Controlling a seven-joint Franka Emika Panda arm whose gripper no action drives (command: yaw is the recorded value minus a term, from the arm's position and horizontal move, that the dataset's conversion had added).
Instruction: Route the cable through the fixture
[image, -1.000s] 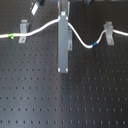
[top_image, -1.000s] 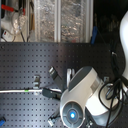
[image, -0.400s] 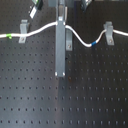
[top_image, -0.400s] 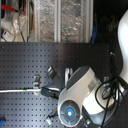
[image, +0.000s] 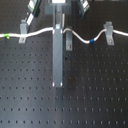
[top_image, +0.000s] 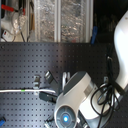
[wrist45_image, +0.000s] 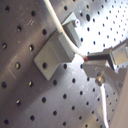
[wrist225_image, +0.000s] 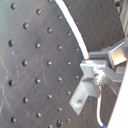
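The white cable runs across the black perforated board, with a green band at the first exterior view's left and a blue band right of centre. It passes the left fixture, the middle fixture and the right fixture. A wide grey bar crosses it at centre and hides it there. In both wrist views my gripper is shut on the cable, right beside a grey fixture. Whether the cable sits in its slot I cannot tell.
In the second exterior view the white arm with black hoses fills the foreground and hides the lower right part of the board. The cable's green-banded end and small fixtures show to its left. Shelves with clutter stand behind the board.
My gripper has come down a little. The arm has shifted very slightly toward the second exterior view's left. The cable now lies flatter.
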